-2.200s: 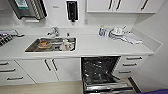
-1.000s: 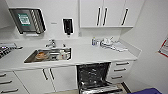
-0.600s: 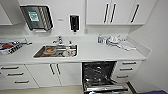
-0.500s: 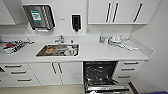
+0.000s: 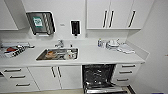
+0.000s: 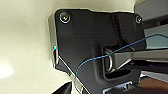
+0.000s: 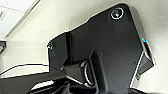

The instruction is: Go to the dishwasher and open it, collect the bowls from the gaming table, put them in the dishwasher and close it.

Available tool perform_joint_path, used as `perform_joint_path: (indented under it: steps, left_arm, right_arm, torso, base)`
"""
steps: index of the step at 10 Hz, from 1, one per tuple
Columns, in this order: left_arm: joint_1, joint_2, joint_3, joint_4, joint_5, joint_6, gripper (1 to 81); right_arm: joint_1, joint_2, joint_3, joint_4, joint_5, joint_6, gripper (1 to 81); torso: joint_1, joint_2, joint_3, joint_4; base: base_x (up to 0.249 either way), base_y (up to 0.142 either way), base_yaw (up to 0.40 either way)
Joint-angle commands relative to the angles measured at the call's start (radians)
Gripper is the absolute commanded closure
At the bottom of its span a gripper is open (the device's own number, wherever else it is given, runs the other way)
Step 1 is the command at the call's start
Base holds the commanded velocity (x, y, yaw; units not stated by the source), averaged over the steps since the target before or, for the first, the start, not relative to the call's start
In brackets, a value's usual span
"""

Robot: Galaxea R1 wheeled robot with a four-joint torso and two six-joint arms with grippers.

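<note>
The dishwasher (image 5: 98,75) sits under the white counter (image 5: 100,56), to the right of the sink. It stands open, its door (image 5: 103,89) folded down toward me, and the dark inside shows wire racks. The gaming table is out of view. I cannot pick out any bowl for certain. In the left wrist view my arm's dark plate (image 6: 95,45) hangs before a pale surface. The right wrist view has its dark plate (image 7: 105,50) against a pale wall. How either gripper stands cannot be made out.
A steel sink (image 5: 58,54) with dishes in it is set in the counter left of the dishwasher. Some dishes and cloths (image 5: 116,45) lie at the counter's back right. White drawers (image 5: 125,73) flank the dishwasher, upper cabinets (image 5: 110,13) hang above, and a wall (image 5: 155,50) closes the right side.
The whole head view has shifted: the camera has tilted up or drawn back, bringing more of the upper cabinets and wall into view. The dishwasher stays open.
</note>
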Motion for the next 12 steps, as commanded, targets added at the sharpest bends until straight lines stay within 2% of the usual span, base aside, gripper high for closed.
perform_joint_path:
  steps: [1, 3, 4, 5, 6, 8, 9, 10, 11, 12]
  left_arm:
    - [-0.041, -0.027, 0.002, -0.01, 0.061, 0.002, 1.0]
    - [-0.041, 0.008, -0.047, -0.017, 0.067, 0.002, 1.0]
    - [-0.041, 0.034, -0.081, -0.033, 0.071, 0.002, 1.0]
    - [-0.035, 0.054, -0.109, -0.036, 0.081, 0.002, 1.0]
    - [-0.032, 0.074, -0.135, -0.039, 0.083, 0.002, 1.0]
    - [-0.029, 0.124, -0.196, -0.042, 0.081, 0.002, 1.0]
    - [-0.027, 0.14, -0.219, -0.042, 0.081, 0.0, 1.0]
    - [-0.027, 0.164, -0.25, -0.08, 0.081, 0.0, 1.0]
    - [-0.027, 0.187, -0.279, -0.125, 0.083, 0.002, 1.0]
    - [-0.027, 0.218, -0.317, -0.128, 0.083, 0.002, 1.0]
  right_arm:
    - [0.044, -0.02, -0.016, 0.0, -0.019, 0.0, 1.0]
    - [0.043, -0.02, -0.02, 0.0, -0.02, 0.0, 1.0]
    - [0.044, -0.022, -0.023, 0.0, -0.02, -0.002, 1.0]
    - [0.044, -0.022, -0.029, -0.003, -0.02, -0.002, 1.0]
    - [0.044, -0.02, -0.035, -0.006, -0.02, -0.002, 1.0]
    - [0.041, -0.011, -0.038, 0.0, -0.042, 0.001, 1.0]
    - [0.036, 0.0, -0.036, 0.0, -0.085, 0.001, 1.0]
    - [0.033, 0.026, -0.038, 0.001, -0.192, 0.008, 1.0]
    - [0.017, 0.044, -0.036, -0.002, -0.258, 0.003, 1.0]
    - [0.007, 0.05, -0.03, -0.005, -0.264, 0.001, 1.0]
  torso:
    - [0.0, 0.0, 0.091, -0.036]
    - [-0.002, 0.003, 0.157, -0.057]
    - [-0.002, 0.003, 0.189, -0.054]
    - [-0.003, 0.003, 0.126, -0.038]
    - [-0.003, 0.002, 0.155, -0.043]
    - [-0.004, 0.002, 0.171, -0.045]
    - [-0.005, 0.001, 0.169, -0.045]
    - [-0.005, 0.002, 0.167, -0.045]
    - [-0.005, 0.002, 0.167, -0.045]
    - [-0.005, 0.002, 0.117, -0.045]
  base:
    - [0.0, 0.0, 0.0]
    - [0.0, 0.0, 0.0]
    - [0.0, 0.0, 0.0]
    - [0.0, 0.0, 0.0]
    - [0.0, 0.0, 0.0]
    - [0.0, 0.0, 0.0]
    - [0.0, 0.0, 0.0]
    - [0.0, 0.0, 0.0]
    - [0.0, 0.0, 0.0]
    - [0.0, 0.0, 0.0]
